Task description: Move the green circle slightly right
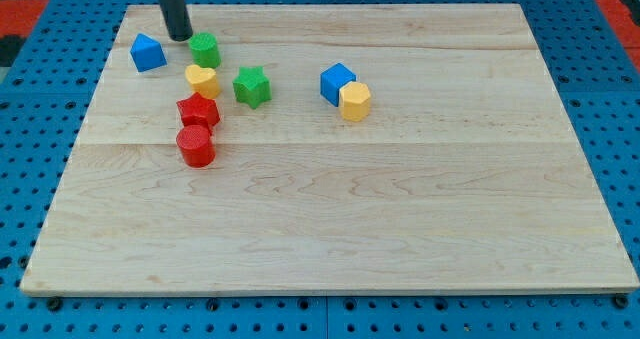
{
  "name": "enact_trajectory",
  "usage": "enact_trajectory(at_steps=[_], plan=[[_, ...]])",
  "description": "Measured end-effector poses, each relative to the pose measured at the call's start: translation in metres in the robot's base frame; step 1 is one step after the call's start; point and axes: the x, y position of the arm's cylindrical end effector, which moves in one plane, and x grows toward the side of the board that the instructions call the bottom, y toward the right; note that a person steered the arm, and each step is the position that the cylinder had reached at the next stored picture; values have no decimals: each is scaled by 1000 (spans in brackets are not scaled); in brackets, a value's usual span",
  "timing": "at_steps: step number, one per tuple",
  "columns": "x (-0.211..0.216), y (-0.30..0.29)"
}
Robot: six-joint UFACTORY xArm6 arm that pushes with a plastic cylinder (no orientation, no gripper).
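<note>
The green circle sits near the view's top left on the wooden board. My tip rests on the board just to the left of the green circle, very close to it or touching; I cannot tell which. A blue block lies to the left of my tip.
A yellow heart lies just below the green circle, with a green star to its right. A red block and a red cylinder lie below. A blue cube and yellow hexagon touch mid-board.
</note>
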Motion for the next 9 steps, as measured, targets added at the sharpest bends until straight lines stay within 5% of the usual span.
enact_trajectory(at_steps=[2,9], plan=[[44,10],[58,40]])
